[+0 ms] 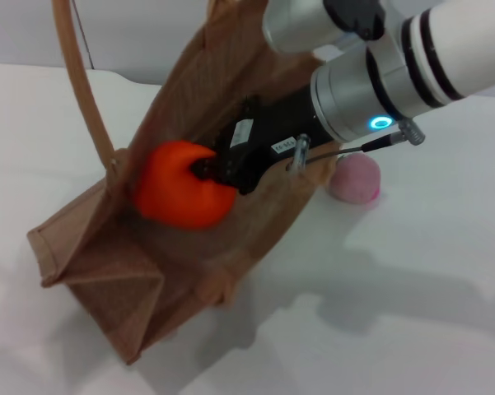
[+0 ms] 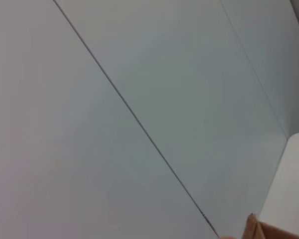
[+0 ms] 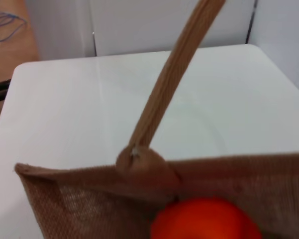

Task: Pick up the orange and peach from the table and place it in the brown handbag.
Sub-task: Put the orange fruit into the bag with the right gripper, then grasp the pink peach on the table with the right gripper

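The brown handbag [image 1: 107,271] stands open on the white table, with one strap handle [image 1: 78,82] pulled up out of view at the top left. My right gripper [image 1: 217,169] reaches down into the bag's mouth, shut on the orange [image 1: 175,191], which hangs just inside the opening near the bag's left wall. In the right wrist view the orange [image 3: 204,221] shows just in front of the bag's rim [image 3: 89,181] and the strap handle [image 3: 174,74]. The peach [image 1: 356,179] lies on the table to the right of the bag, partly behind my right arm. My left gripper is out of view.
The white table [image 1: 412,313] spreads out around the bag, with a wall behind it. The left wrist view shows only a pale wall, part of the white table and a brown corner of the bag [image 2: 256,230].
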`<state>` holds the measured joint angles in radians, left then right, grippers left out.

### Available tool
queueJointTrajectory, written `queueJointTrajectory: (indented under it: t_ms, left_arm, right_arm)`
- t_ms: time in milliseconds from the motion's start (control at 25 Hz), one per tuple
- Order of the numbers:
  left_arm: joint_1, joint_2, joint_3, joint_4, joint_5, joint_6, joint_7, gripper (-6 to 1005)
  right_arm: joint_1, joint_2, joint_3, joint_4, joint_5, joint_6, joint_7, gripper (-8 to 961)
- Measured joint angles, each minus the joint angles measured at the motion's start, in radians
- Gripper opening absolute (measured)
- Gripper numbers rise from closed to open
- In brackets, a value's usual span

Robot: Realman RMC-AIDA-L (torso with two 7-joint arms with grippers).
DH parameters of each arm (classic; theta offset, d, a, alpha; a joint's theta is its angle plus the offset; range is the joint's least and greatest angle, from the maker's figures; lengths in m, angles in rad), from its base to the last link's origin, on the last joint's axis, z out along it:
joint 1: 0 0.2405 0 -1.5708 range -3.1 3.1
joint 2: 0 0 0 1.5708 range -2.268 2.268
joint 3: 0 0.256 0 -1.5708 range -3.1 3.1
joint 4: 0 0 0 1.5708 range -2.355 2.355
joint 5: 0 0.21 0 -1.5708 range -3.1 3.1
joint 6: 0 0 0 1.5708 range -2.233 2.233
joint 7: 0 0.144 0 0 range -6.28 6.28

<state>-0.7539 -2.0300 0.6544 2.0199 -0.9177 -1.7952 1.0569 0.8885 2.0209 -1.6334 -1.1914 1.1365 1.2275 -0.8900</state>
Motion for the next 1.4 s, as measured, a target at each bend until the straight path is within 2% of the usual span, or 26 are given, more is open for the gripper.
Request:
queueJointTrajectory:
  t_ms: [240,360,720,920,960,1160,1280,1400]
  left_arm:
    - [-0.010,0.001,0.003,0.000,-0.001,0.008,0.000,118]
    - [-0.012,0.001,0.005,0.002,-0.001,0.008,0.000,118]
    - [0.007,0.000,-0.025,0.002,0.007,0.018,0.002,119]
    - [0.041,0.000,-0.061,0.002,0.027,0.023,0.011,119]
    - [0.050,-0.001,-0.072,0.002,0.034,0.025,0.013,119]
    - [0.094,-0.002,-0.119,-0.001,0.035,0.038,0.022,118]
    - [0.123,-0.003,-0.131,-0.002,0.033,0.043,0.022,118]
    - [0.149,-0.003,-0.135,-0.001,0.037,0.046,0.020,119]
  right_arm:
    - [0.076,0.000,0.001,0.165,0.060,-0.043,-0.078,228]
    - [0.096,0.000,0.001,0.205,0.086,-0.059,-0.099,287]
    - [0.097,-0.003,0.001,0.199,0.131,-0.021,-0.096,487]
    - [0.090,-0.006,0.043,0.187,0.116,0.044,-0.077,723]
    - [0.088,-0.007,0.054,0.184,0.106,0.063,-0.067,735]
    - [0.030,-0.019,0.147,0.082,-0.107,0.128,0.041,796]
    - [-0.009,-0.014,0.207,0.020,-0.266,0.137,0.089,794]
    - [-0.023,-0.006,0.242,0.003,-0.361,0.139,0.111,792]
